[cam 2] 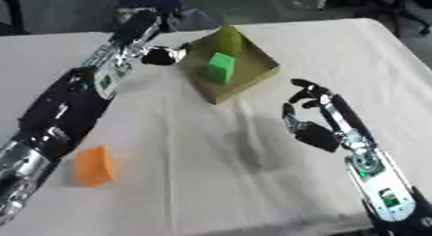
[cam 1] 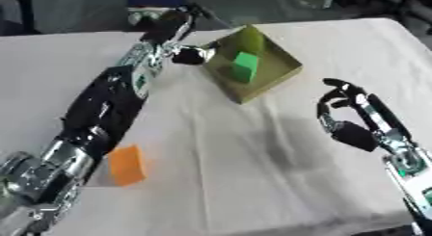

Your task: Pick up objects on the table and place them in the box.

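Note:
A green block [cam 1: 245,66] lies inside the olive-green box [cam 1: 274,81], which sits askew at the table's far middle. An orange block [cam 1: 127,165] rests on the white cloth at the near left, right beside my left forearm. My left arm stretches from the lower left to the far edge. Its hand [cam 1: 168,28] is just left of the box, fingers extended and holding nothing, thumb [cam 1: 192,55] close to the box's left wall. My right hand [cam 2: 317,122] hovers over the cloth at the right, palm toward the box, fingers loosely curved and empty.
The white tablecloth [cam 1: 253,172] covers the whole table. Dark floor and furniture lie beyond the far edge, and the table's right edge is near my right arm.

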Controlling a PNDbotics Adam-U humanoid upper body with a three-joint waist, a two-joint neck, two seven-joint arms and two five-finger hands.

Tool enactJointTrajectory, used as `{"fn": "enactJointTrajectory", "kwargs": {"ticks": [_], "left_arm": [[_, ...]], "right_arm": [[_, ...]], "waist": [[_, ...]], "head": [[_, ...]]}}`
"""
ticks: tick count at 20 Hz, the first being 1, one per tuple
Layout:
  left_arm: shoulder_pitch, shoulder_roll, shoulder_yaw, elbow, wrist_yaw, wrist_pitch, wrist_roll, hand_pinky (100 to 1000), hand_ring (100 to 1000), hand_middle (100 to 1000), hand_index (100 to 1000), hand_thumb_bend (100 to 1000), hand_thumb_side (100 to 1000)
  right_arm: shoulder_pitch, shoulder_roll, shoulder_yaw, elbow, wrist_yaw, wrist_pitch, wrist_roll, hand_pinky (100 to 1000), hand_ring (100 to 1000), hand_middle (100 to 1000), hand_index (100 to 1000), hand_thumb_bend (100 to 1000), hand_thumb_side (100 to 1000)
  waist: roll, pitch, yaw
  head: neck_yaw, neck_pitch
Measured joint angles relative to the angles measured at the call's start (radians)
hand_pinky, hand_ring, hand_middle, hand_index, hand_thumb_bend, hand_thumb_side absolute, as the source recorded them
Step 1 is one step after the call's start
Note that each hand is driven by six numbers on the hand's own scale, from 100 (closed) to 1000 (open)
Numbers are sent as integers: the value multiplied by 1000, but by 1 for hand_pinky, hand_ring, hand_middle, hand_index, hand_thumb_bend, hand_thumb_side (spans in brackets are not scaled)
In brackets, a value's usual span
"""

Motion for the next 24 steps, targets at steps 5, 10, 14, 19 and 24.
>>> {"fn": "enactJointTrajectory", "kwargs": {"ticks": [5, 10, 14, 19, 24], "left_arm": [[120, 203, -96, -278, 161, -4, -171, 699, 670, 743, 853, 540, 606], [300, 403, -145, -576, 282, 47, -298, 694, 658, 733, 849, 565, 623], [458, 517, -149, -756, 348, 95, -368, 690, 658, 731, 848, 586, 626], [587, 581, -149, -876, 372, 144, -437, 692, 668, 742, 853, 600, 624], [621, 583, -174, -886, 356, 174, -493, 697, 677, 749, 859, 608, 627]], "right_arm": [[17, -17, -10, 0, 1, 0, -8, 751, 823, 635, 927, 100, 485], [24, -29, -17, 0, 1, 0, -12, 751, 823, 634, 928, 100, 483], [31, -34, -18, 0, 2, 1, -18, 751, 823, 634, 928, 100, 483], [32, -39, -22, 0, 2, 2, -19, 751, 823, 634, 928, 100, 482], [32, -40, -23, 0, 3, 2, -20, 751, 823, 634, 928, 100, 480]], "waist": [[8, -10, 29], [17, -14, 45], [19, -19, 54], [24, -20, 59], [23, -21, 59]], "head": [[-33, 1], [-53, 9], [-60, 10], [-64, 17], [-64, 18]]}}
